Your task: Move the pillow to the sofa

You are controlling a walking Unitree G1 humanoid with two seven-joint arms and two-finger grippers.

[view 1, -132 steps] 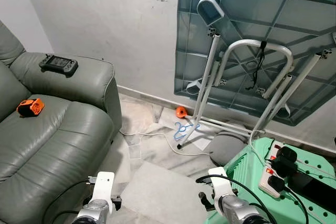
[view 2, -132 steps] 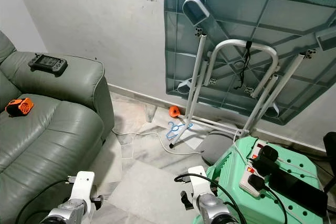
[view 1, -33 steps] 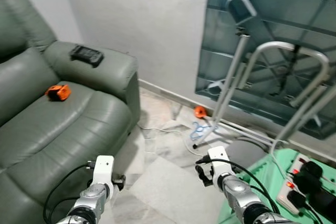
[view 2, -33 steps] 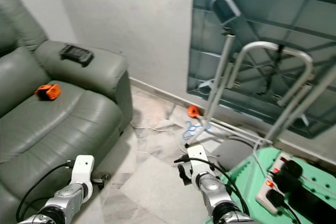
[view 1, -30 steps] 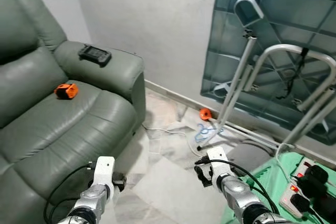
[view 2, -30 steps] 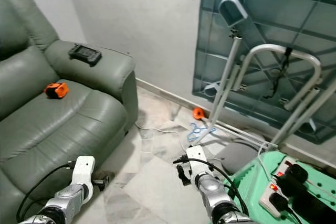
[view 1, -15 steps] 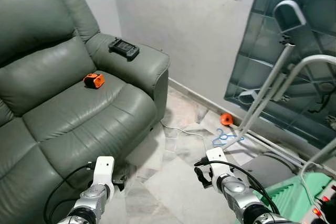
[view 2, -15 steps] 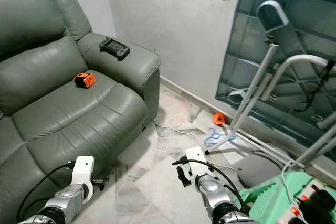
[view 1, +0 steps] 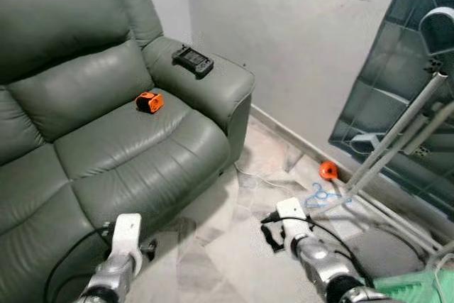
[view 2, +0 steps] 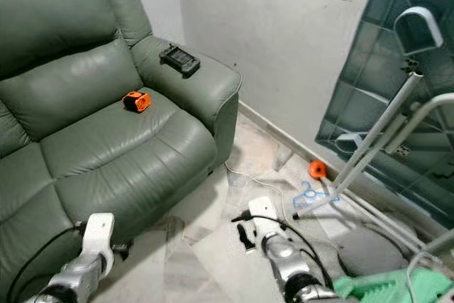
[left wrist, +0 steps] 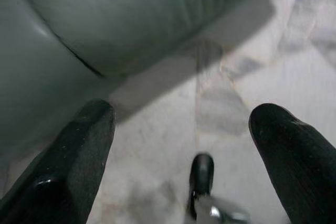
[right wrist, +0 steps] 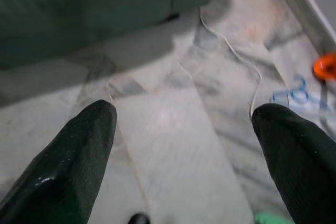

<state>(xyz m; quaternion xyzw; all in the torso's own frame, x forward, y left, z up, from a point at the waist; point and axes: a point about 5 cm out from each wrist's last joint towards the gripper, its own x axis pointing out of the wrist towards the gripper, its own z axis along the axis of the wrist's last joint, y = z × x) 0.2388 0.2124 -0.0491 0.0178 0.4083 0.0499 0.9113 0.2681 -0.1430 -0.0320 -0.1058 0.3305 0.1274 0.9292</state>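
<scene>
The grey-green leather sofa [view 1: 128,147] fills the left half of the eye views, with its seat and right armrest facing me. A grey rounded cushion [view 2: 365,252] lies on the floor at the lower right, beside a green stool. Both arms are held low at the bottom edge. My left gripper [left wrist: 182,111] is open over the marble floor, just in front of the sofa's base. My right gripper [right wrist: 185,111] is open too, over bare floor tiles with a white cable [right wrist: 236,61] ahead of it. Neither gripper holds anything.
An orange gadget [view 1: 148,101] lies on the sofa seat and a black controller [view 1: 192,60] on the armrest. An upturned folding table [view 1: 411,104] leans on the wall at right. An orange ball [view 1: 328,169] and a blue hanger [view 1: 323,195] lie on the floor.
The camera has swung left, so the sofa takes up more of the view and the green stool has slid to the right edge. Both arms have moved and risen slightly.
</scene>
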